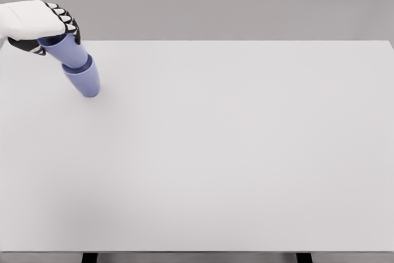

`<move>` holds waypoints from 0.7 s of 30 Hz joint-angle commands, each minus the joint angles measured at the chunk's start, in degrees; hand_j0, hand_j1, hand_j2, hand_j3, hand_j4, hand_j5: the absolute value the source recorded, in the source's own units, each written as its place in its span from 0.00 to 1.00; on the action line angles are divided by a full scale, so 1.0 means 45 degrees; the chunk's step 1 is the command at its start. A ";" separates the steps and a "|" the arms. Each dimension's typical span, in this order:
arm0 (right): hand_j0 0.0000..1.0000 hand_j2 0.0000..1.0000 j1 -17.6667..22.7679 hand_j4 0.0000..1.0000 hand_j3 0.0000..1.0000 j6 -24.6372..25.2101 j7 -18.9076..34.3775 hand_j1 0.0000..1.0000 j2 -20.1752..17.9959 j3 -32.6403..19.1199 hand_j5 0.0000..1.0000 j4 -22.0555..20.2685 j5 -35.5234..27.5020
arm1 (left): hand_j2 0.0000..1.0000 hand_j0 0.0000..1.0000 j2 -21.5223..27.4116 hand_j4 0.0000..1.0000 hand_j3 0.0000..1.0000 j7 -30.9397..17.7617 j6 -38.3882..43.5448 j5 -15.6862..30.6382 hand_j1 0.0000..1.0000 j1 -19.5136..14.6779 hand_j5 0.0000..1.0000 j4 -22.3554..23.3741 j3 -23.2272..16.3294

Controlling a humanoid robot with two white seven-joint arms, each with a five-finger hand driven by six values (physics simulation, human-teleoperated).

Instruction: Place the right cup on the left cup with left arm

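Head view: left hand [43,26] around upper cup [66,49].

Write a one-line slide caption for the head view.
Left hand grips a blue cup nested in a second, upright cup at the far left of the white table.

1. You have a single head view, set high at the table's [246,152] near edge and looking down across it.
2. It stands well back: the far edge and both near legs show.
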 commanded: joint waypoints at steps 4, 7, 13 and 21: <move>1.00 1.00 0.0000 1.00 1.00 -0.0005 0.0000 1.00 -0.0002 -0.0002 1.00 -0.0002 -0.0009 | 0.57 0.57 0.0028 0.57 0.57 0.0010 0.0038 0.0036 0.57 0.0000 0.57 -0.0016 0.0016; 1.00 1.00 0.0000 1.00 1.00 -0.0005 -0.0019 1.00 -0.0002 -0.0002 1.00 -0.0002 -0.0009 | 0.57 0.57 -0.0011 0.57 0.57 0.0010 0.0038 0.0036 0.57 0.0000 0.57 -0.0016 -0.0004; 1.00 1.00 0.0000 1.00 1.00 -0.0005 0.0000 1.00 -0.0002 -0.0002 1.00 -0.0002 -0.0009 | 0.57 0.57 0.0028 0.57 0.57 0.0010 0.0038 0.0056 0.57 0.0098 0.57 -0.0036 -0.0004; 1.00 1.00 0.0000 1.00 1.00 -0.0005 0.0000 1.00 -0.0002 -0.0002 1.00 -0.0001 -0.0009 | 0.60 0.60 -0.0030 0.60 0.60 0.0010 0.0038 0.0036 0.60 0.0098 0.60 -0.0036 -0.0004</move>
